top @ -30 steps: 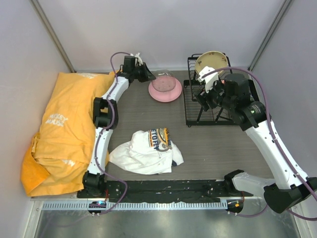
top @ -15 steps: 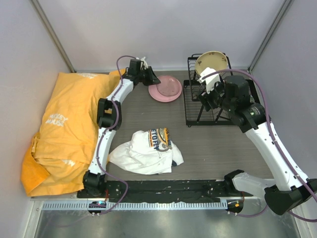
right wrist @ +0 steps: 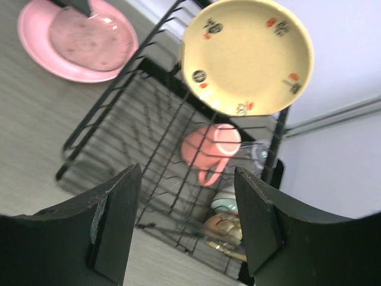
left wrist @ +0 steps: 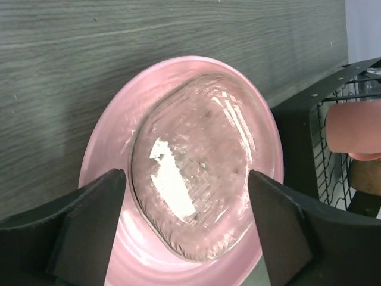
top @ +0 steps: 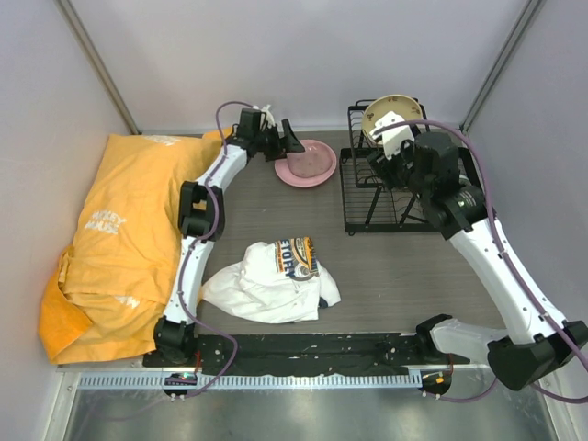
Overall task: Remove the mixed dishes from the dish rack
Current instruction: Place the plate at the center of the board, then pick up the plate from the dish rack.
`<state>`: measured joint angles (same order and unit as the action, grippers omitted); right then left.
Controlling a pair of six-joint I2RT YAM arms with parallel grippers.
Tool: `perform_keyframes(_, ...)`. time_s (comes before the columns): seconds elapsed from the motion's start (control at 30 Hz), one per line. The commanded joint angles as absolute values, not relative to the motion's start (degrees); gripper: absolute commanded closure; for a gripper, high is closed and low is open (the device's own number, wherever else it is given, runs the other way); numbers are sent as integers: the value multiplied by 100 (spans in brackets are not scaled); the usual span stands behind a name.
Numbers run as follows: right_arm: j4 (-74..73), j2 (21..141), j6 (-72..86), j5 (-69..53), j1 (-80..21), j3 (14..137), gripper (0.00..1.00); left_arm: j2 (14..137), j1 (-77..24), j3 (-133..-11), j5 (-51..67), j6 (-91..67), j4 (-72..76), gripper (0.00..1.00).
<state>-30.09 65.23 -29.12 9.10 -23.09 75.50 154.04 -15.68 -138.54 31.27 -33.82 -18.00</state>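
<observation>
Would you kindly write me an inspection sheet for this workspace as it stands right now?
Surface: grey wood-grain table.
Job's things: pink plate on the table left of the dish rack, a clear glass dish lying on it; cream patterned plate upright in the rack, pink mug and bowls below it.
Clutter: white printed T-shirt near centre; orange cloth at left.
Grippers: left gripper open over the pink plate; right gripper open over the rack, holding nothing.
Cables: purple cables along both arms.
Surroundings: plain pale walls.
</observation>
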Motion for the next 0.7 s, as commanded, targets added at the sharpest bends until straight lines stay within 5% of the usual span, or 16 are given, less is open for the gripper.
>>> perform_keyframes(0.0,-2207,6881,-3339,1599,-2294,8050,32,14556,-1538,-13597,3103,-3129,-1898,2)
perform_keyframes(0.67,-2470,9263,-3647,115,-501,10116,28,12472,-1521,-12560,3577,-2101,-2680,0)
